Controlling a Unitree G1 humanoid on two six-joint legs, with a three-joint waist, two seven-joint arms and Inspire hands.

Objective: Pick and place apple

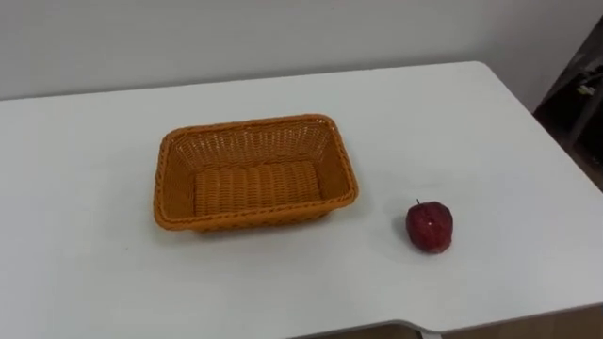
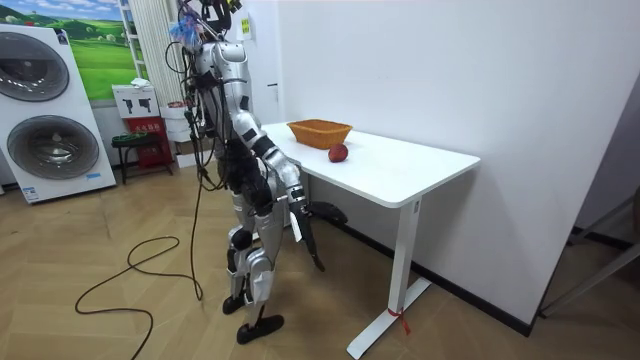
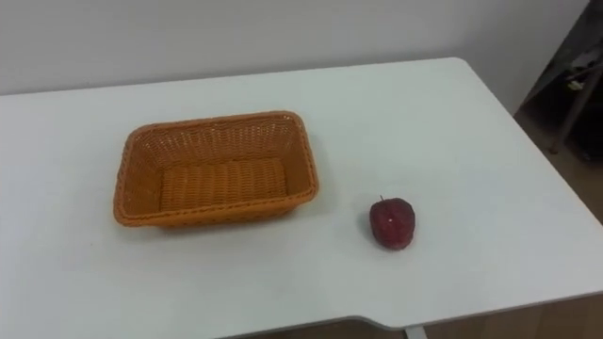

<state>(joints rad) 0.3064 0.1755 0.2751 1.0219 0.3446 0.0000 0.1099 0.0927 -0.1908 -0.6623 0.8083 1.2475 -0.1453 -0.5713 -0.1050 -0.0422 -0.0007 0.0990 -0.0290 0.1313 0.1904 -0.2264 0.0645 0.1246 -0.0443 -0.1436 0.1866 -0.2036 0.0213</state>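
Bright, even light falls from above; the white table [image 1: 490, 132] is evenly lit; soft, faint shadows hug the apple [image 1: 430, 227] and the basket's [image 1: 245, 218] near side; the wall [image 2: 460, 245] under the table is shaded.

The robot stands on the wooden floor [image 2: 120, 230] at the long edge of the white counter [image 2: 410, 172], facing it, with both arms lowered. The right robot hand [image 2: 311, 240] hangs beside the thigh, below the counter top. The left robot hand [image 2: 331, 212] sits under the same edge. The orange basket [image 2: 320, 131] rests towards the counter's end on the room view's left. The red apple [image 2: 338, 153] lies near the basket, apart from it, close to the robot-side edge. Two washing machines [image 2: 48, 110] stand at the room view's left.
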